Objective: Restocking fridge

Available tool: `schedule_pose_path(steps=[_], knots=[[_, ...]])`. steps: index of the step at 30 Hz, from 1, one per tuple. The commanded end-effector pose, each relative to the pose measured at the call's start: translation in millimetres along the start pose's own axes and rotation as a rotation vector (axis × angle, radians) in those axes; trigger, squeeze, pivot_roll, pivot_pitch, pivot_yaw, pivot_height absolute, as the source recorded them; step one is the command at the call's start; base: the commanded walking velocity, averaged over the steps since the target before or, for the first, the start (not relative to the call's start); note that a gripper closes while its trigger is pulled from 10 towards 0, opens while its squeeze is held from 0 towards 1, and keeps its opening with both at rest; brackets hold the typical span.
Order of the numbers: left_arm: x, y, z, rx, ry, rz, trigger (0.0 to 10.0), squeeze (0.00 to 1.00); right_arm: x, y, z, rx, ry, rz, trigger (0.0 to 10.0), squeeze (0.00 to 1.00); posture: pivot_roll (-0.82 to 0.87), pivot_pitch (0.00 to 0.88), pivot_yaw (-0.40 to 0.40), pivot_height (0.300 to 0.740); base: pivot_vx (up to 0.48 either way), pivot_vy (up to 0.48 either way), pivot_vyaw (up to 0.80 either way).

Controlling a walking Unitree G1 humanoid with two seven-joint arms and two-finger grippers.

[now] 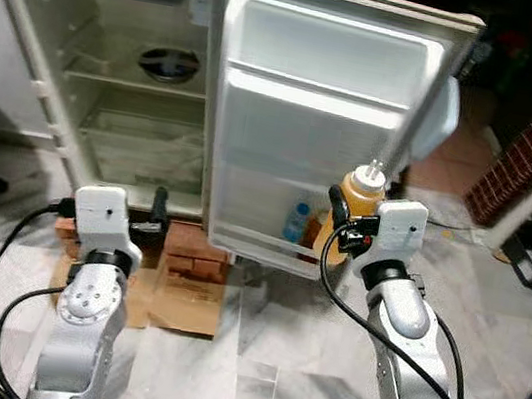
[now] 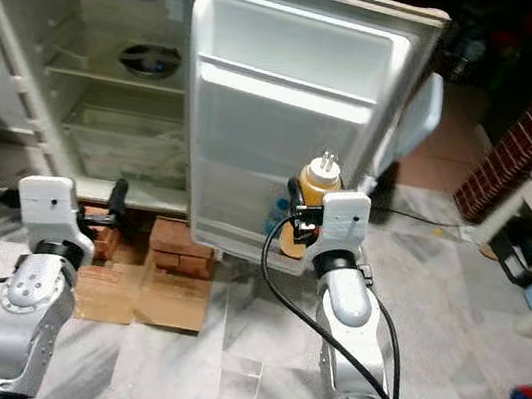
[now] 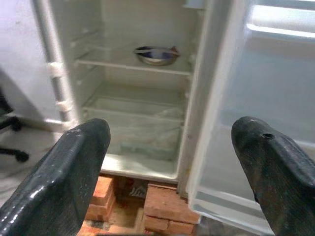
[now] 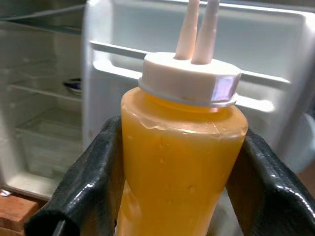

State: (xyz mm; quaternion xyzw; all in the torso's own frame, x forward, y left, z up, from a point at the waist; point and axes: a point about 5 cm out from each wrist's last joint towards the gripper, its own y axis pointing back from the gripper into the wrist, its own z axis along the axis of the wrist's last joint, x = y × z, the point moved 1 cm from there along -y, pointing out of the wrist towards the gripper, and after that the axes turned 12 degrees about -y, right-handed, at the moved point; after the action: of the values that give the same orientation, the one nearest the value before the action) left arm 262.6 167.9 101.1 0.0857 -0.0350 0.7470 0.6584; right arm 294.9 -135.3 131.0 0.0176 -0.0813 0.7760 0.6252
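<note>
Left eye view first: we see the small white fridge [image 1: 114, 74] standing open on red bricks [image 1: 195, 252], its white door [image 1: 320, 117] swung wide toward us. Our right gripper [image 1: 334, 233] is clamped on the yellow squeeze bottle with the white twin-nozzle cap [image 1: 360, 196], held upright just in front of the door's lowest shelf, where a clear bottle with a blue label [image 1: 296, 222] stands. A round metal bowl [image 1: 169, 65] sits on the middle shelf inside. Our left gripper [image 1: 156, 210] hangs low near the bricks and flattened brown cardboard [image 1: 184, 300] on the grey marble floor [image 1: 251, 359].

Right eye view: same scene, with a brick wall [image 2: 530, 130] off to the right.

Left wrist view now: both black fingers [image 3: 69, 172] stand wide apart with nothing between them, pointing at the fridge's lower compartment and its clear drawer [image 3: 138, 128].

Right wrist view: the two black pads [image 4: 91, 182] press either side of the yellow bottle, its white cap level with the door's shelf rail [image 4: 123, 51].
</note>
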Motion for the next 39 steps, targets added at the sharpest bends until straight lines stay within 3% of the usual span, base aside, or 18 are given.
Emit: schedule_pose_path(steps=[1,14,25,36,39], knots=[[5.3,-1.0,6.6,-0.026,-0.011,0.013,10.0,0.0,2.0,-5.4,11.8,-0.042,0.003,0.014,10.0,0.0,0.04,0.0,-0.058,0.74,0.319,0.36,0.0],[2.2,-1.6,6.9,-0.037,-0.029,-0.011,10.0,0.0,3.3,-5.7,12.7,-0.047,0.012,0.015,10.0,0.0,0.04,0.0,-0.055,0.74,0.328,0.35,0.0],[0.0,-2.4,6.1,-0.024,-0.018,-0.011,10.0,0.0,0.1,-8.2,14.0,-0.054,0.023,0.009,10.0,0.0,0.05,0.0,-0.056,0.74,0.416,0.0,0.0],[-2.4,-3.3,6.7,-0.035,-0.008,-0.034,10.0,0.0,0.6,-9.5,13.3,-0.051,0.011,0.014,10.0,0.0,0.05,0.0,-0.058,0.74,0.0,0.0,0.0],[-3.2,-4.1,7.4,-0.035,-0.006,-0.034,10.0,0.0,0.7,-9.7,14.2,-0.054,0.011,0.015,10.0,0.0,0.04,0.0,-0.059,0.721,0.0,0.0,0.0]])
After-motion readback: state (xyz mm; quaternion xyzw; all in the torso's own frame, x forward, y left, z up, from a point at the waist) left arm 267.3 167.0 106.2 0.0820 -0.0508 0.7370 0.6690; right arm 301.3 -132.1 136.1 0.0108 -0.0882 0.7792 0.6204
